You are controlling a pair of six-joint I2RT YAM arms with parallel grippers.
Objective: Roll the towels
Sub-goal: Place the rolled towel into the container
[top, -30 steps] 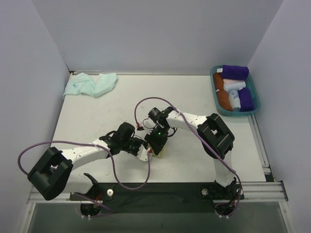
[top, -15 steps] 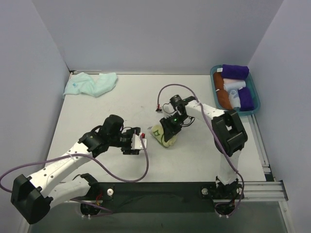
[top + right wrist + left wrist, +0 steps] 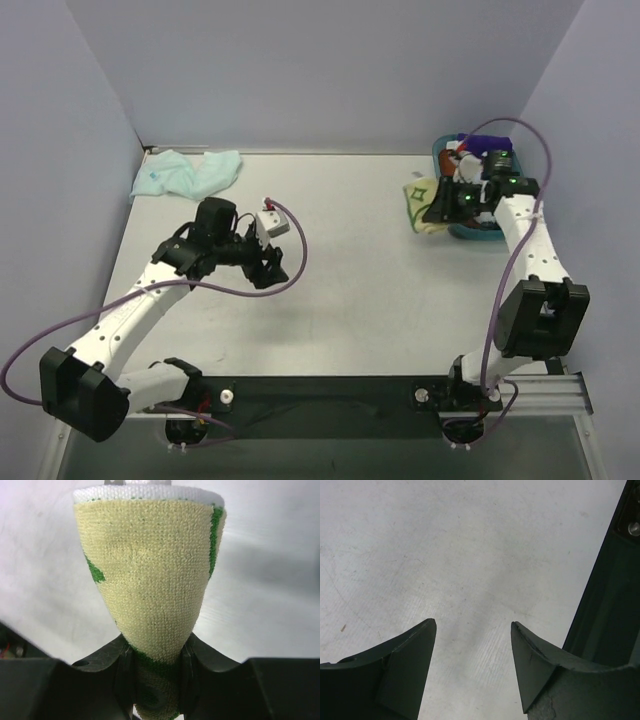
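The yellow towel (image 3: 419,204) and the mint towel (image 3: 186,172) are both far up the table (image 3: 350,300). Nearest, the left claw (image 3: 268,268) is wide open over bare table and holds nothing. Farther on, the right claw (image 3: 437,205) pinches the bunched yellow towel just beside the tray (image 3: 522,222). Farthest, the mint towel lies crumpled in the back left corner.

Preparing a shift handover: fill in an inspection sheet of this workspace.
Surface: white table, faint scuffs.
Job's things: yellow-green towel rolled up, held at the left edge of the teal tray; mint towel crumpled, far-left corner.
Clutter: purple roll and others in tray, partly hidden.
Grippers: left gripper open, empty, over table; right gripper shut on yellow-green towel.
Cables: purple cables loop along both arms.
Surroundings: plain walls on three sides.
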